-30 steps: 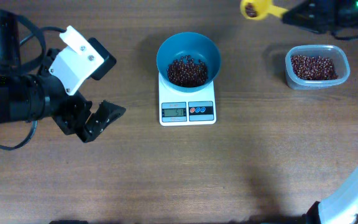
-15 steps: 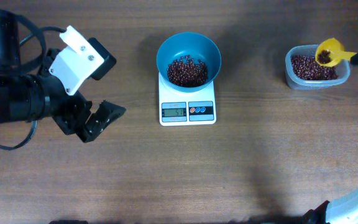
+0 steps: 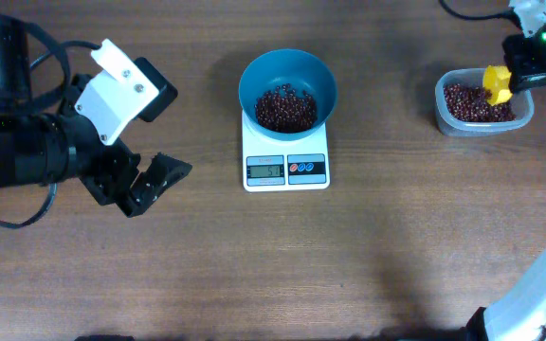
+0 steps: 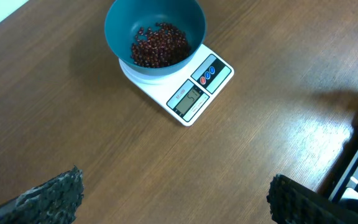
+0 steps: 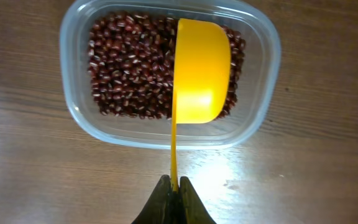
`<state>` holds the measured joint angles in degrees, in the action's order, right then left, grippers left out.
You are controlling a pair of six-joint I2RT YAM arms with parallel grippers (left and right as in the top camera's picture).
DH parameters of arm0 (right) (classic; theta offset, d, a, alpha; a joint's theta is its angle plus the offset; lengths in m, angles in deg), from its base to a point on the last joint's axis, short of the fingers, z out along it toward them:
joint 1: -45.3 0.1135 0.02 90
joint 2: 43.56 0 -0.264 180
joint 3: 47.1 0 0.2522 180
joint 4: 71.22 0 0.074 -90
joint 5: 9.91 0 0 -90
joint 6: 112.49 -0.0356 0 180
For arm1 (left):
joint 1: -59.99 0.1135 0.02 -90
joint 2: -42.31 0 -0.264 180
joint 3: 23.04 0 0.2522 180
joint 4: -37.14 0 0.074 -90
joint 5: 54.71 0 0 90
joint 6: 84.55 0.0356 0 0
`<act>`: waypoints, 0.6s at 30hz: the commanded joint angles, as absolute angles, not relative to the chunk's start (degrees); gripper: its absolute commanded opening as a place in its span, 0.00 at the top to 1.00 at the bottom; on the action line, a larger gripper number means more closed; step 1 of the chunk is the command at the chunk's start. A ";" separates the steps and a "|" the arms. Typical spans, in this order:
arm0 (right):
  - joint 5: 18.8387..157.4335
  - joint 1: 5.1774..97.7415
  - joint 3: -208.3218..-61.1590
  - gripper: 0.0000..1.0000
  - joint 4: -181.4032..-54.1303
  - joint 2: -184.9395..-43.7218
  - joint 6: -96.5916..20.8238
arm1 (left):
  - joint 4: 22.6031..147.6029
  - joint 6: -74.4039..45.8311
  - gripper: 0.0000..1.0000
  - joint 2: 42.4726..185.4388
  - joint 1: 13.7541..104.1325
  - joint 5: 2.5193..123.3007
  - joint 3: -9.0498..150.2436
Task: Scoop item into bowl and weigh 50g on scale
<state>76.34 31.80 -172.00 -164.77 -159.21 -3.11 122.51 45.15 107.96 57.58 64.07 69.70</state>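
Note:
The blue bowl [image 3: 287, 80] holds dark red-brown beans [image 3: 284, 108] and stands on the white scale [image 3: 285, 169]; all three also show in the left wrist view: bowl [image 4: 120, 25], beans [image 4: 160, 45], scale [image 4: 194, 96]. My right gripper [image 5: 174, 185] is shut on the handle of a yellow scoop [image 5: 201, 71], turned on its side over a clear tub [image 5: 73, 118] of beans [image 5: 129, 68]. In the overhead view the scoop [image 3: 496, 81] is above the tub [image 3: 482, 102]. My left gripper [image 3: 159, 180] is open and empty, left of the scale.
The left arm's body [image 3: 36, 142] fills the table's left side. The right arm [image 3: 538, 38] reaches in from the top right corner, and a white link of it shows at the bottom right.
My right gripper has carried the scoop from the top edge down to the tub. The scoop has turned on its side there. The left arm has not moved.

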 commanded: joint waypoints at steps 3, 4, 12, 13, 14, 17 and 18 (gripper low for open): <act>71.89 32.91 -174.18 0.96 -164.94 -156.11 -6.96 | 122.58 46.27 0.01 107.98 57.47 65.25 70.23; 72.04 32.91 -174.47 0.96 -165.08 -155.30 -6.96 | 122.58 46.27 0.01 107.98 57.47 65.25 70.23; 109.81 35.80 -176.59 0.96 -162.85 -147.28 -6.65 | 122.58 46.27 0.01 107.98 57.47 65.25 70.23; 109.28 38.01 -176.59 0.96 -162.41 -147.59 -6.24 | 122.58 46.27 0.01 107.98 57.47 65.25 70.23; 107.29 41.42 -176.59 0.96 -161.16 -148.11 -6.26 | 122.58 46.29 0.01 107.98 57.47 65.25 70.23; 101.57 48.80 -176.52 0.96 -159.22 -149.55 -6.26 | 122.58 46.27 0.01 107.98 57.47 65.25 70.23; 101.00 51.40 -176.52 0.96 -158.67 -150.38 -6.24 | 122.58 46.27 0.01 107.98 57.47 65.25 70.23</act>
<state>103.10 46.88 -176.10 -159.61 -148.46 -6.21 122.51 45.18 107.96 57.58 64.27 69.70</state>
